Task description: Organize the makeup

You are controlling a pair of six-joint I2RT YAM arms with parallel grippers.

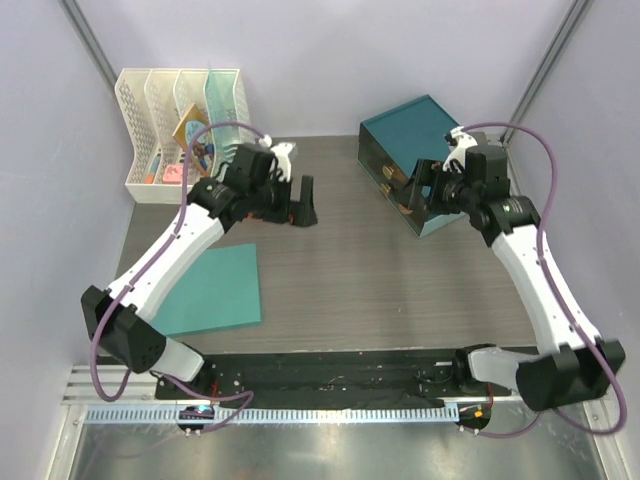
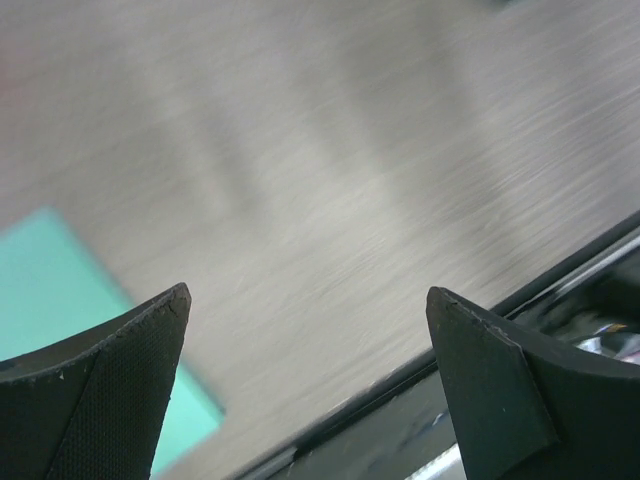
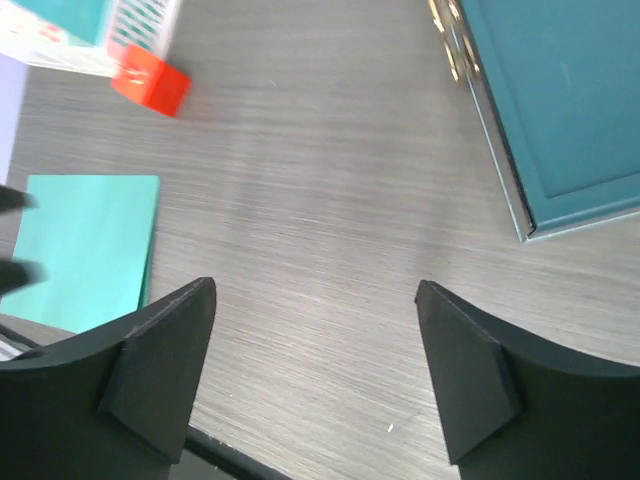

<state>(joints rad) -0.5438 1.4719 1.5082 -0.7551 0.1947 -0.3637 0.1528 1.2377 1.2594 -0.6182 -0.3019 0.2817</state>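
Hovering over the table [image 1: 350, 270] with both sets of fingers spread and empty.
Neither the left gripper [image 2: 308, 300] nor the right gripper [image 3: 315, 290] holds anything. The right hangs just beside the teal case [image 1: 410, 135], whose gold glints [image 3: 447, 45] may be clasps or lids. No makeup shows plainly; it probably sits inside, so a blind reach could shove the case or jam a finger. The left wrist view is blurred, and the white rack [image 1: 180, 100] contents are indistinct.

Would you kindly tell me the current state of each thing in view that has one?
Left tool: open, empty.
Right tool: open, empty.
Box: looks shut.
Rack: upright, partly filled.
Mat: lying flat.
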